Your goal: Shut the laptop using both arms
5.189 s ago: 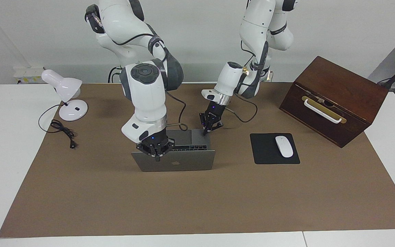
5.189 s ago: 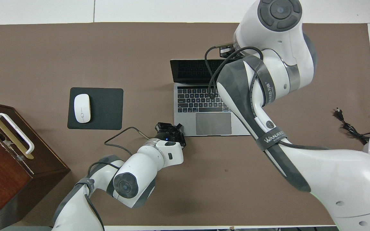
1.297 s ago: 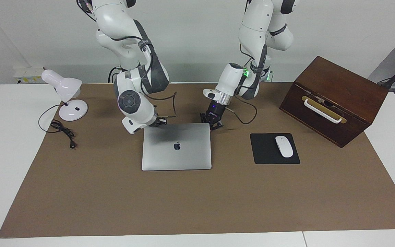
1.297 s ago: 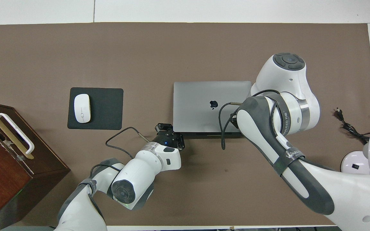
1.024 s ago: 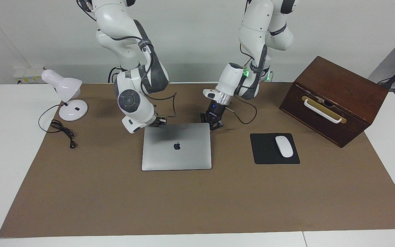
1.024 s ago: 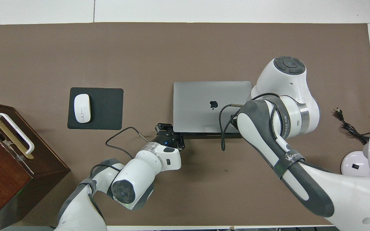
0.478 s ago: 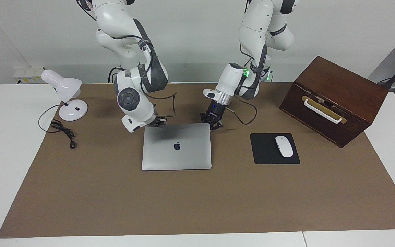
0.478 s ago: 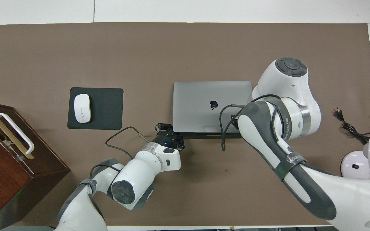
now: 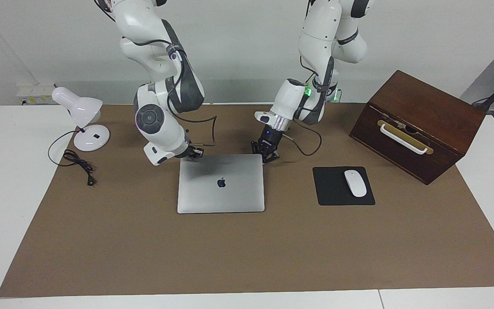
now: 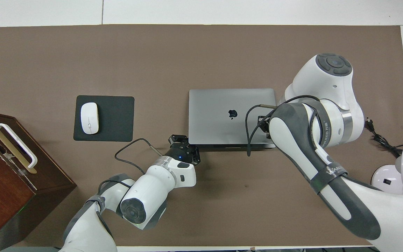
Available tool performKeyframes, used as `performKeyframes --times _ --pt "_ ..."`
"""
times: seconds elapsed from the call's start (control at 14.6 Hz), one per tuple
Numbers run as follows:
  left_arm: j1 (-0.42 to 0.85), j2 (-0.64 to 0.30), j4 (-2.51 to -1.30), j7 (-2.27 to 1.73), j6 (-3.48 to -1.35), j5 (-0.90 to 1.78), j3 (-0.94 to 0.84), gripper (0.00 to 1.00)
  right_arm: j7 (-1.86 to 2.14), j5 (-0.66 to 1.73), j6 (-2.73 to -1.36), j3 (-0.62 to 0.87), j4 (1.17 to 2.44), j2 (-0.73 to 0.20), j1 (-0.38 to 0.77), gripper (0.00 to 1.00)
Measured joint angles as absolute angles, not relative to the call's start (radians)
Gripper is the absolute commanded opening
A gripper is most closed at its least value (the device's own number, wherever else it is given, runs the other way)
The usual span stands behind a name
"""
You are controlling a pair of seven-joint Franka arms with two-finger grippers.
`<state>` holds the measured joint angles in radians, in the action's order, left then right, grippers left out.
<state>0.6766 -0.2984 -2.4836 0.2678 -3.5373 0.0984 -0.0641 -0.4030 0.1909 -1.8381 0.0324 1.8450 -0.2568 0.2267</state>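
Now the laptop [image 9: 221, 183] lies shut and flat on the brown mat [image 9: 247, 253], lid up, the dark apple logo [image 9: 221, 183] showing, roughly mid-table.

Left gripper [image 9: 266, 153]: tips down at the laptop's corner nearest the robots on the left arm's end. From the facing view it looks to touch the corner edge, though contact is hard to confirm. In the overhead view the same gripper [image 10: 183, 148] sits just beside that corner, a black cable looping off its wrist. Whether its pincer is released or clenched, I cannot tell.

Right gripper [image 9: 194, 153]: low at the other near corner of the laptop, on the right arm's end, mostly hidden under the white wrist. In the overhead view only a bit of it [image 10: 262, 123] shows past the forearm, over the lid's edge. Pincer state: cannot tell.

Surroundings:
- black mouse pad [image 9: 332, 189] beside the laptop toward the left arm's end, white mouse [image 9: 355, 183] lying on it
- dark wooden box [image 9: 418, 124] with a white handle [image 9: 402, 138], near the table's edge at the left arm's end
- white desk lamp [image 9: 82, 120] at the right arm's end, its black cord [image 9: 73, 159] trailing onto the mat
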Motion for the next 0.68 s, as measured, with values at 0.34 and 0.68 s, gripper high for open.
performKeyframes --times 0.34,0.68 --pt "0.677 -0.299 -2.484 0.269 -3.538 0.098 -0.064 0.0 -0.403 0.191 -2.025 0.024 1.831 -0.254 0.198 0.0" --pt "0.677 -0.299 -2.484 0.268 -3.539 0.098 -0.064 0.0 -0.228 0.186 -2.263 0.016 1.819 -0.252 0.065 0.01"
